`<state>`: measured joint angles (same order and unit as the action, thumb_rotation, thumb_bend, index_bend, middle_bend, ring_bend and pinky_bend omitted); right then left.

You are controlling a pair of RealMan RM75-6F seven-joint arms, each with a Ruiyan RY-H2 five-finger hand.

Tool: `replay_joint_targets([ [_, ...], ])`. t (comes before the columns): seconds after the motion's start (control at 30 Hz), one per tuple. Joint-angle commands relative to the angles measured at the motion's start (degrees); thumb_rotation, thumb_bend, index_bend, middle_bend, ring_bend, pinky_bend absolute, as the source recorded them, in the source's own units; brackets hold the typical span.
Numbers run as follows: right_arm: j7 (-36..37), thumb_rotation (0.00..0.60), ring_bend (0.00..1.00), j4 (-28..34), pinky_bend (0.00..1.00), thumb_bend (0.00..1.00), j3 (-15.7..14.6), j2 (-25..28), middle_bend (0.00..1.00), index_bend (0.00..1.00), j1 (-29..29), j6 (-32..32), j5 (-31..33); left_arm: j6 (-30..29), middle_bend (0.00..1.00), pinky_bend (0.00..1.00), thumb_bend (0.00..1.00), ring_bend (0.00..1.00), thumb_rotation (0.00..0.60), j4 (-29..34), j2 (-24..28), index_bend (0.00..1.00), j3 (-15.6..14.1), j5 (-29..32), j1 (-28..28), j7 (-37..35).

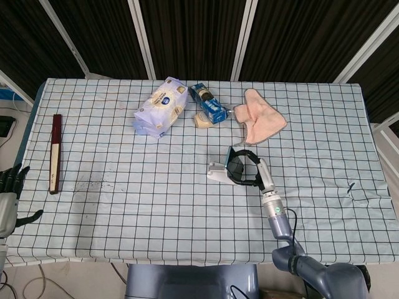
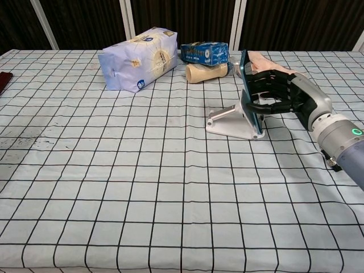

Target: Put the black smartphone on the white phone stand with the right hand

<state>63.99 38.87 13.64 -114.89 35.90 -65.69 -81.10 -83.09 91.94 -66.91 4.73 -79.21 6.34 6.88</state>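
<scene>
The black smartphone is stood on edge, tilted back against the white phone stand near the middle of the checked tablecloth, and is held by the right hand. The fingers are curled around the phone's front face and side, with the thumb lower down by its bottom edge; the grip is closed on the phone. Whether the phone's lower edge is seated fully in the stand's lip cannot be told. In the head view the left hand is seen at the table's left edge, fingers apart, with nothing held. At the far side a blue-white packet is laid, then a pink cloth, a blue box and a beige bottle. A dark red bar is laid at the left.
</scene>
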Motion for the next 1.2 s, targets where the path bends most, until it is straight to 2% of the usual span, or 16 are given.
replay_joint_targets([
  [0.03,-0.63,0.600,0.21,0.23,0.16,0.78,0.07,0.01,0.31,0.39,-0.02,-0.17,0.09,-0.05,0.00,0.00,0.00,0.00,0.600,-0.03,0.01,0.00,0.00,-0.07,-0.01,-0.06],
  [0.17,-1.50,0.600,0.20,0.69,0.16,0.56,0.21,0.14,0.30,0.36,-0.07,-0.25,0.29,-0.03,0.00,0.00,0.00,0.00,0.600,-0.03,0.03,0.00,-0.01,-0.10,-0.02,-0.23],
  [0.27,-2.20,0.600,0.19,1.06,0.16,0.47,0.31,0.26,0.29,0.36,-0.16,-0.29,0.46,-0.14,0.00,0.00,0.00,0.00,0.600,-0.07,0.03,0.00,0.01,-0.22,-0.03,-0.29],
  [0.37,-2.63,0.600,0.19,1.56,0.16,0.43,0.34,0.40,0.29,0.36,-0.26,-0.43,0.52,-0.09,0.00,0.00,0.00,0.00,0.600,-0.02,0.07,0.00,-0.01,-0.22,-0.03,-0.41],
  [0.9,-6.48,0.600,0.19,6.57,0.16,0.41,0.13,1.52,0.29,0.36,-1.19,-0.17,1.08,-0.22,0.00,0.00,0.00,0.00,0.600,-0.01,0.32,0.00,-0.04,-0.63,-0.06,-1.10],
  [1.2,-7.45,0.600,0.19,7.06,0.16,0.38,0.47,1.93,0.29,0.36,-1.23,0.46,1.51,-0.14,0.00,0.00,0.00,0.00,0.600,-0.05,0.39,0.00,-0.07,-0.76,-0.02,-1.43],
])
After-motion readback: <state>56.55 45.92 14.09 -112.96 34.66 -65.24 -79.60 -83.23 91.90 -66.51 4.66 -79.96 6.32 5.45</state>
